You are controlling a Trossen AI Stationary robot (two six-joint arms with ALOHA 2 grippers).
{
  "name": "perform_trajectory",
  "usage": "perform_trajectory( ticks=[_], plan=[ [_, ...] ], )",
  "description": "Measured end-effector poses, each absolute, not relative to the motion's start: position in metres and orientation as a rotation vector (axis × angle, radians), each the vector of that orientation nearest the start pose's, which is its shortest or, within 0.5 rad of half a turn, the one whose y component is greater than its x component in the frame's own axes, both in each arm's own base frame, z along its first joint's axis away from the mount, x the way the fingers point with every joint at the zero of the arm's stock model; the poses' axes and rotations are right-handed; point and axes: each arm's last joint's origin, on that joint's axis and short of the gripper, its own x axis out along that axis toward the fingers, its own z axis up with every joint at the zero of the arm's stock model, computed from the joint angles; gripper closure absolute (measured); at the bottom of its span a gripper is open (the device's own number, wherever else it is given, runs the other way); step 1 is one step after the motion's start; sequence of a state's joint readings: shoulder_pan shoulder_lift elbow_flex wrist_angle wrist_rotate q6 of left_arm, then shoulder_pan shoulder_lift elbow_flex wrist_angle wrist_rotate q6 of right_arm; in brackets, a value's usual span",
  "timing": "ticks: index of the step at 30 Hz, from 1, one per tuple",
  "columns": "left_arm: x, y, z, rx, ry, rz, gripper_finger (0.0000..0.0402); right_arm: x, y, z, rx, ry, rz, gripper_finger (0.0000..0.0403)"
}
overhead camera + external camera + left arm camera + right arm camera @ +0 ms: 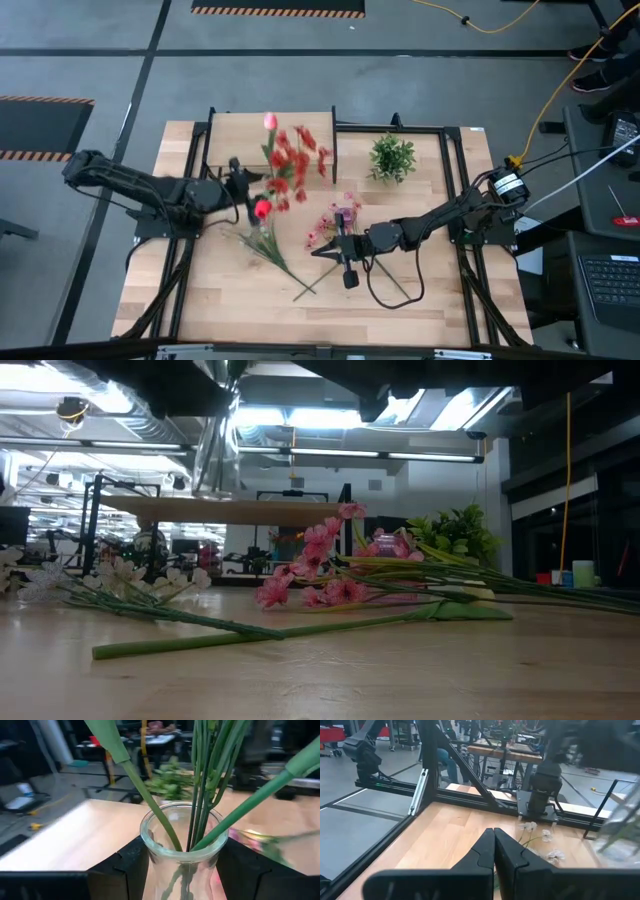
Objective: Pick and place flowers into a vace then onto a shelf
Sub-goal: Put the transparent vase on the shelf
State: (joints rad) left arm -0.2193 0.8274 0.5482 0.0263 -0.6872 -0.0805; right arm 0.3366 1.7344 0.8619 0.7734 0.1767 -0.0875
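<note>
A clear glass vase (181,840) holds several green stems (200,780). Their red blossoms (292,160) and pink tulip (269,121) spread above the shelf's (240,135) near edge. My left gripper (246,190) is shut on the vase. More flowers lie flat on the tabletop: pink blossoms (335,220), pale sprigs (250,236) and long stems (260,632). My right gripper (320,250) is shut and holds nothing. It hovers over the table's middle, beside the pink blossoms. My left gripper holds the vase at its neck (150,851), just below the rim, between the two fingers (122,867), one on each side. The fingers come in about level from the table's left. The vase is upright, with its base below the wrist view's edge.
A bushy green plant (392,157) stands at the far right of the table. The shelf's board (200,510) sits well above the tabletop on black legs. A black frame (455,180) runs round the table's far and side edges. Bare wood lies along the near edge.
</note>
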Motion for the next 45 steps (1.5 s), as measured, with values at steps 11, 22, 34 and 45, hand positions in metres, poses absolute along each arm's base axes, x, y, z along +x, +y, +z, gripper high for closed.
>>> perform_trajectory(
  ticks=[11,22,34,45],
  plan=[
    [0.151,0.014,0.304,0.010,0.170,0.514,0.0214,0.353,0.083,0.206,-0.099,0.091,0.075,0.0398],
    [0.135,0.036,0.310,0.083,0.173,0.700,0.0214,0.352,0.081,0.199,-0.039,0.161,0.065,0.0398],
    [0.121,0.074,0.309,0.049,0.183,0.825,0.0214,0.355,0.068,0.200,-0.092,0.157,0.036,0.0398],
    [0.115,0.117,0.297,-0.022,0.257,0.908,0.0214,0.356,0.060,0.199,-0.092,0.165,0.012,0.0398]
  ],
)
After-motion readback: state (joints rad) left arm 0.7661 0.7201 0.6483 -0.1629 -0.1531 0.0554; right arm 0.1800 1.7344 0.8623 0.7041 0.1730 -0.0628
